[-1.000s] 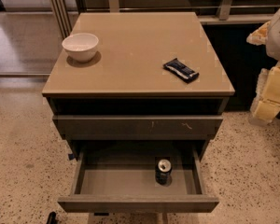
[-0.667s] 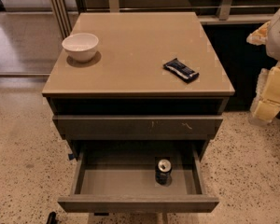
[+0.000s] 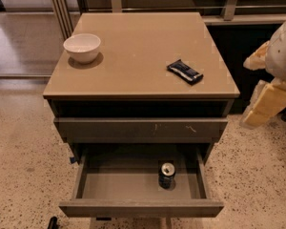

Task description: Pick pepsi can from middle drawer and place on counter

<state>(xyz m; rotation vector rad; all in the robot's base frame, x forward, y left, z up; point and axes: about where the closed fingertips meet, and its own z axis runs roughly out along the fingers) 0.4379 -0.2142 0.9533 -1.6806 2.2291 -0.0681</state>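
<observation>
White round bowl point(image 3: 82, 46): upright, at about ten o'clock on the table top, apparently empty.

Smooth tan-beige table point(image 3: 143, 51), the flat square top slab of the grey-brown drawer cabinet: bears the bowl and a wrapper only; no can on it.

Grey-brown upper drawer front point(image 3: 140, 128) with pale scratch marks: closed, just under the slab.

Wide, shallow grey-brown middle drawer point(image 3: 119, 187) with a plain front: pulled fully out toward six o'clock, flat grey floor exposed.

Small dark-blue pepsi can point(image 3: 167, 174) with a shiny silver top and pull tab: upright on the drawer floor at about four o'clock, clear of the walls, nothing touching it.

Flat dark snack-bar wrapper point(image 3: 185, 71): lying at about three o'clock on the table, well apart from the bowl.

Pale cream-and-yellow gripper point(image 3: 268, 104): off at three o'clock of the cabinet, beside it and well apart from the can; it is mostly spread.

Progress, as judged: drawer stands open, which is the only part done. Reach, grasp, lift and placement on the table all remain.
</observation>
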